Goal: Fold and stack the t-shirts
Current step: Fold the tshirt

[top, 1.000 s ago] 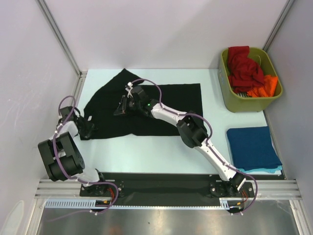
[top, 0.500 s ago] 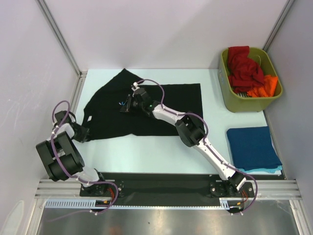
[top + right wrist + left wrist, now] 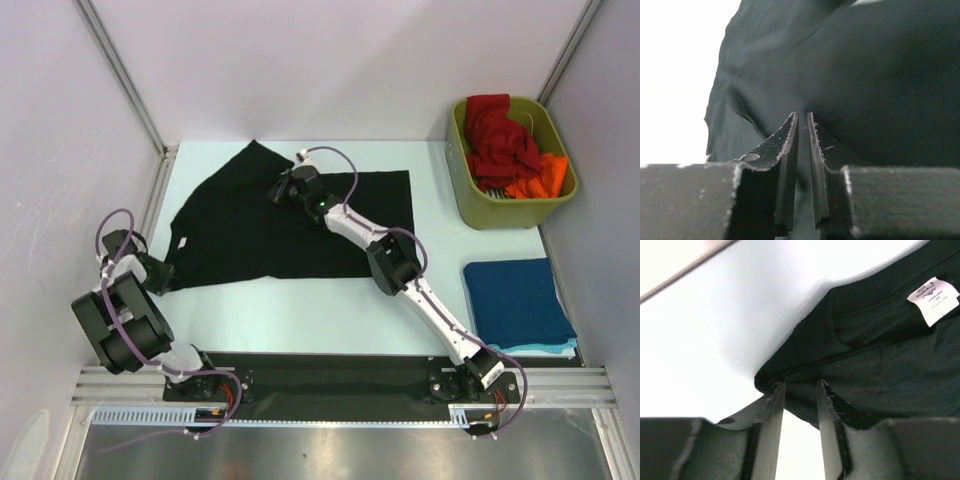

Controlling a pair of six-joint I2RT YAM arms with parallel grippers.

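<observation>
A black t-shirt lies spread on the pale table. My left gripper sits at its left edge, near the collar with a white label. In the left wrist view, a folded rim of the black t-shirt lies between the tips of the left gripper, which is partly open. My right gripper is over the shirt's upper middle. The right wrist view shows the right gripper nearly closed, passing over the black t-shirt.
An olive-green bin at the back right holds a red t-shirt and an orange t-shirt. A folded dark blue t-shirt lies on a teal one at the right edge. Walls close in the left and back.
The right gripper has moved up and to the right across the shirt. The left gripper has drawn leftward toward the wall. The cloth between them lies flatter and more stretched.
</observation>
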